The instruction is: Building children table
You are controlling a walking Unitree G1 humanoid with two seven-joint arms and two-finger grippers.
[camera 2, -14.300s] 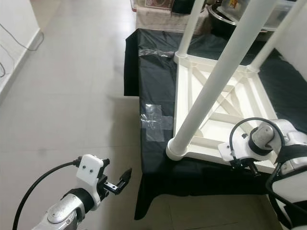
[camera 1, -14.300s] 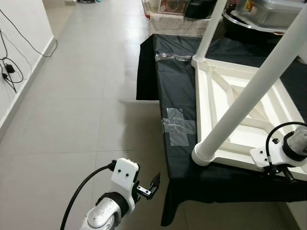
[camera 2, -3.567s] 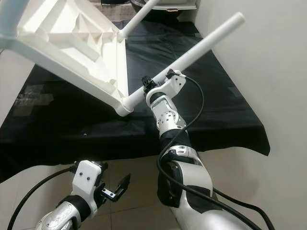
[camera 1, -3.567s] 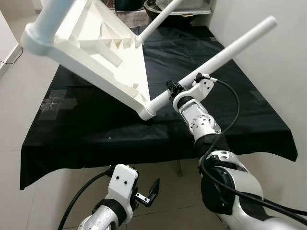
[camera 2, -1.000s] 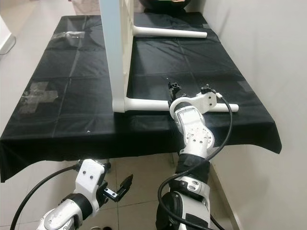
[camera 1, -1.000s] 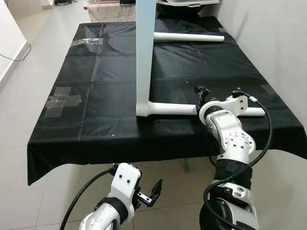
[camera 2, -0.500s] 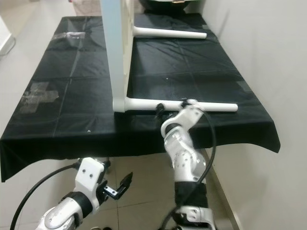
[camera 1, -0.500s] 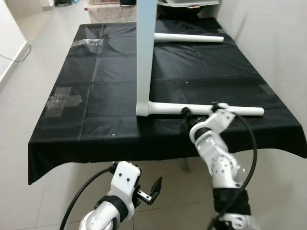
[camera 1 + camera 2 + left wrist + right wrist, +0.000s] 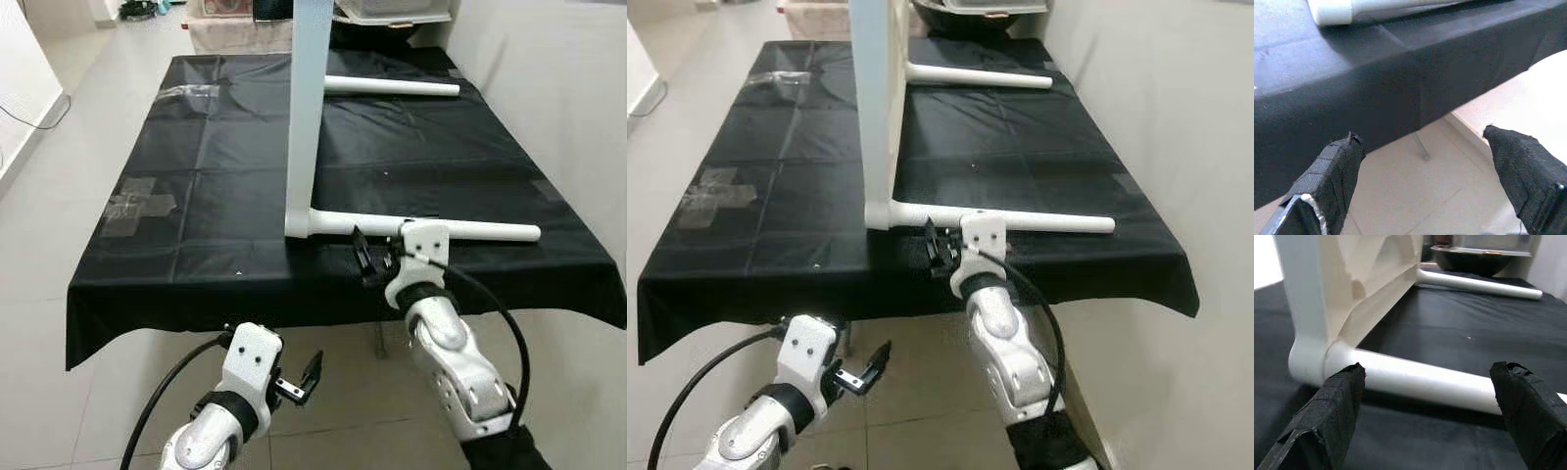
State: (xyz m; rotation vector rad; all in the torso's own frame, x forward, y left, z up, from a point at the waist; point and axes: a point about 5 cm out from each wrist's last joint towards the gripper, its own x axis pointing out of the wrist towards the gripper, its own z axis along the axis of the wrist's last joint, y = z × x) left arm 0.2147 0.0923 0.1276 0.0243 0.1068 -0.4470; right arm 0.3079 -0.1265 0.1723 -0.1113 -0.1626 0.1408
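The white children's table lies on its side on the black cloth (image 9: 196, 196). Its top (image 9: 304, 117) stands on edge, and two legs point to the right: the near leg (image 9: 460, 229) and the far leg (image 9: 392, 86). My right gripper (image 9: 364, 257) is open at the cloth's front edge, just in front of the near leg and not touching it. In the right wrist view the near leg (image 9: 1415, 379) runs across between the fingers (image 9: 1327, 416). My left gripper (image 9: 312, 374) hangs open in front of the cloth's front edge (image 9: 1400, 83).
A tape patch (image 9: 137, 201) sits on the cloth's left part. A white wall (image 9: 549, 78) runs close along the right side. Tiled floor (image 9: 59, 245) lies open to the left and in front. Boxes (image 9: 235, 29) and a dark bowl (image 9: 1474, 257) stand behind the table.
My right gripper has let go of the near leg and drawn back down to the cloth's front edge. The table, tilted in the air earlier, now rests on its side.
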